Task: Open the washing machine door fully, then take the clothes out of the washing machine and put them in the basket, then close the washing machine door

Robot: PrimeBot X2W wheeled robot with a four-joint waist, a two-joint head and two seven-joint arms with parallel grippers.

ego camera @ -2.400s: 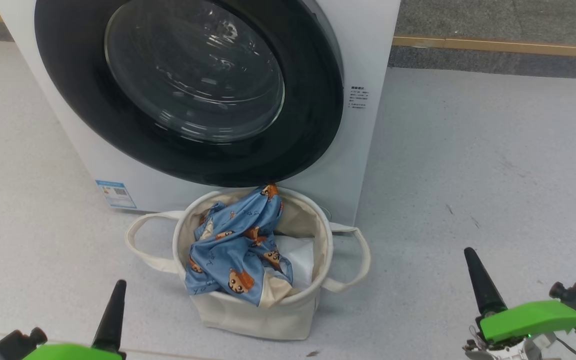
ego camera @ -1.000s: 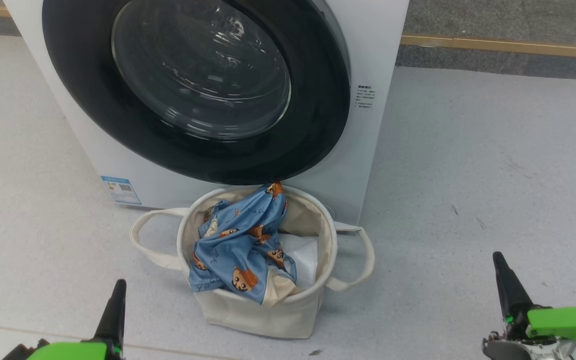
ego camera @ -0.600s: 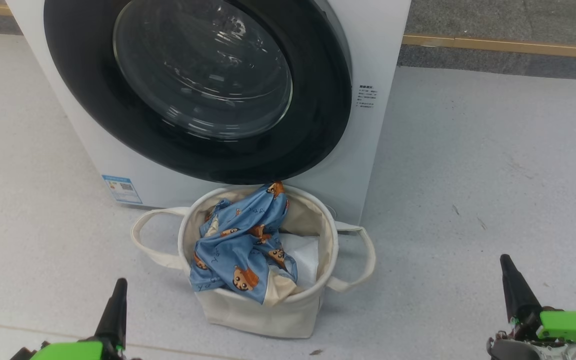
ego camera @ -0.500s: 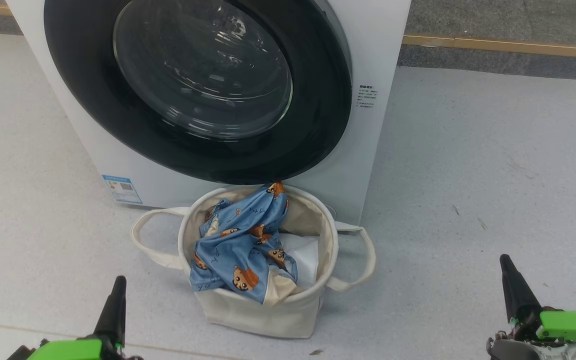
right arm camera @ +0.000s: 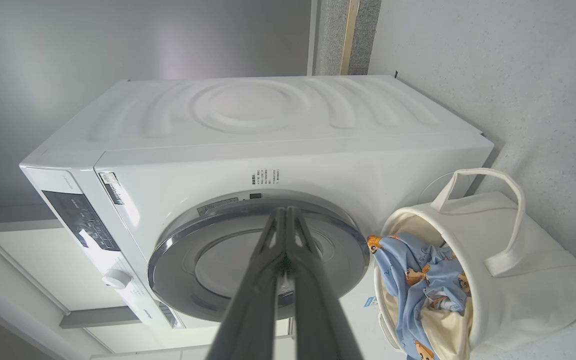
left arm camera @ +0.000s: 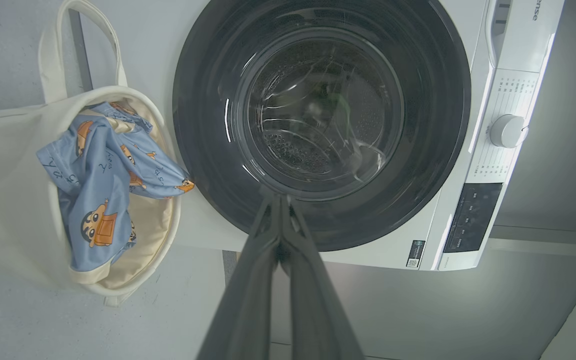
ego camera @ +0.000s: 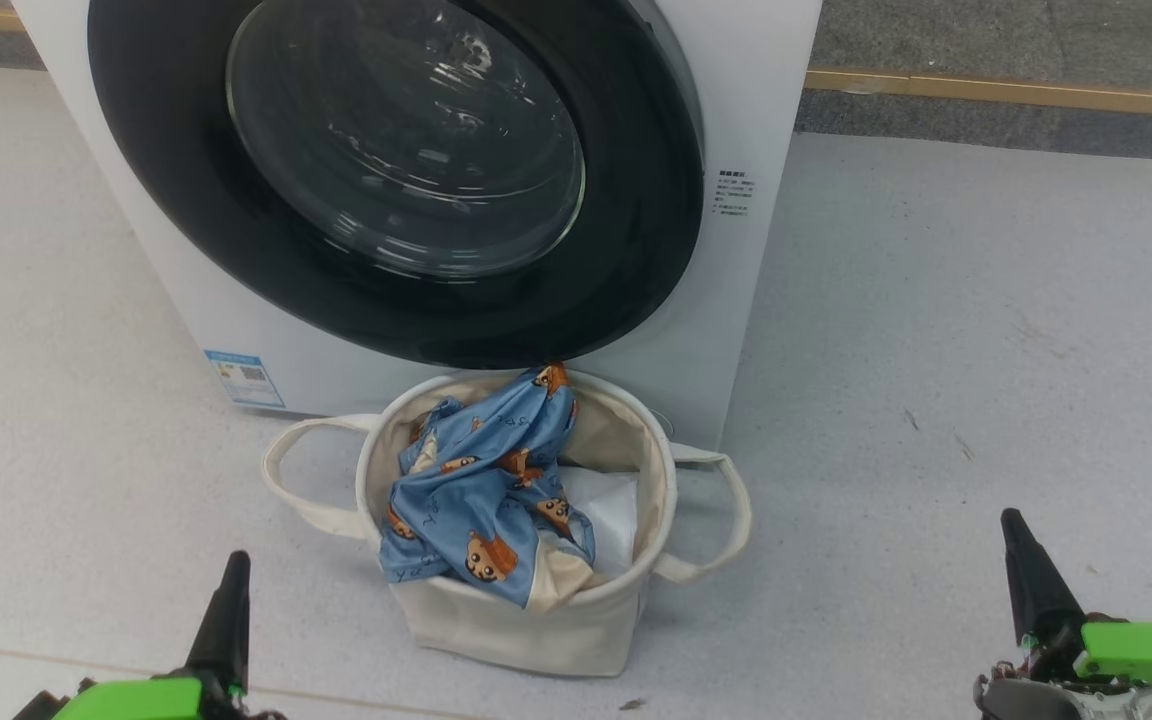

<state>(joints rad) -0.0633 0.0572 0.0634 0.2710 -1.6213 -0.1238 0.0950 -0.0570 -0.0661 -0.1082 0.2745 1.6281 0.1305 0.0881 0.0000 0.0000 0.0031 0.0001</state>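
Note:
The washing machine door (ego camera: pixel 396 150), black-rimmed with a domed glass window, stands slightly ajar on the white washing machine (ego camera: pixel 756 100). Through the glass (left arm camera: pixel 318 115) I see bare steel drum. The cream basket (ego camera: pixel 526 625) stands on the floor right below the door. The clothes (ego camera: pixel 476 490), light blue with orange bears, lie inside it and drape over its front rim. My left gripper (ego camera: pixel 235 560) is shut and holds nothing, low at the left, short of the basket. My right gripper (ego camera: pixel 1011 520) is shut and holds nothing, well to the basket's right. Wrist views: left gripper (left arm camera: pixel 278 197), right gripper (right arm camera: pixel 285 211), basket (right arm camera: pixel 518 260).
Grey speckled floor (ego camera: pixel 936 350) stretches open to the right of the machine. A wooden strip (ego camera: pixel 1006 93) and a dark band run along the back. A blue energy label (ego camera: pixel 244 378) sits low on the machine's front, and its knob (left arm camera: pixel 507 131) and control panel are at the top.
My right gripper has drawn a little down and to the right in the head view, and the left has stayed almost in place. Door, basket and clothes have stayed put.

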